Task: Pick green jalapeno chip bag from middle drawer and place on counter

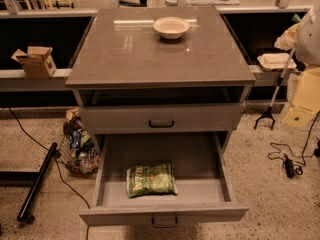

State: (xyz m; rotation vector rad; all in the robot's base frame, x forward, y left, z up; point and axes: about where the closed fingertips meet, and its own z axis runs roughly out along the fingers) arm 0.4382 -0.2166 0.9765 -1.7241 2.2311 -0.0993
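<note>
The green jalapeno chip bag (151, 179) lies flat on the floor of the middle drawer (165, 214), which is pulled wide open toward me. The bag sits left of the drawer's centre, close to its front wall. The counter (125, 54) is a glossy grey-brown slab on top of the cabinet, with a white bowl (171, 27) near its far edge. My gripper is in view at the right edge, open. A pale rounded shape (309, 34) at the right edge may be part of my arm.
The upper drawer (161, 118) with a black loop handle is shut. A wire basket of packets (77, 151) stands on the floor to the left, beside a black pole (37, 181). A reacher stick (272, 101) and cables (290, 161) are to the right. A cardboard box (36, 61) sits on the left ledge.
</note>
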